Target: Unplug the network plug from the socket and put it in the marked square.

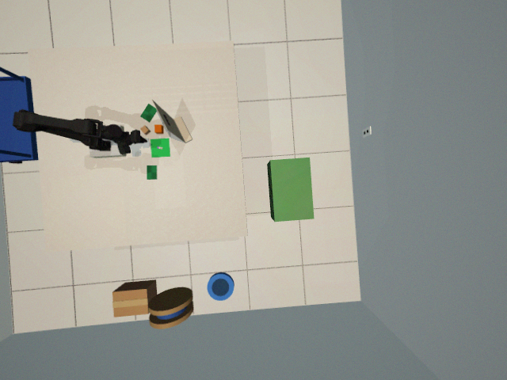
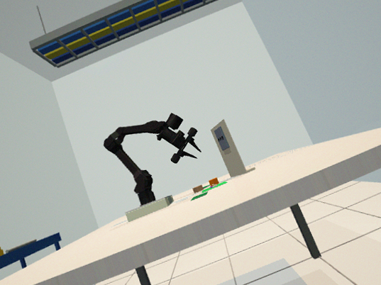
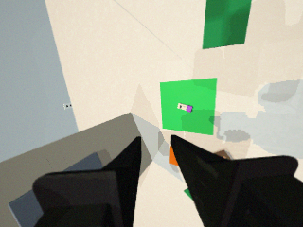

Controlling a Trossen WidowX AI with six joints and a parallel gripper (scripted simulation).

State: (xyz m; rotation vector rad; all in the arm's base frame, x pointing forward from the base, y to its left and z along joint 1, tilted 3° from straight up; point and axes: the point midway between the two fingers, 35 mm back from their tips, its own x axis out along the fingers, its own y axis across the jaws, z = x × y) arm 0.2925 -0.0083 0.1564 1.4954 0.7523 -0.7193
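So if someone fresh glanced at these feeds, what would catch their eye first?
Likely the bright green square on the table, with the tiny white-and-purple plug lying inside it. Next, the black gripper hanging in the air beside the upright panel, jaws part open with nothing between them.

Small white-and-purple plug (image 3: 185, 108) flat inside bright green square (image 3: 199, 90).

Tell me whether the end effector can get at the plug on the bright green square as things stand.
Probably yes. The end effector hangs in the air, holding nothing, above the plug, which lies exposed inside the bright green square. The orange block and upright panel stand off to the side.
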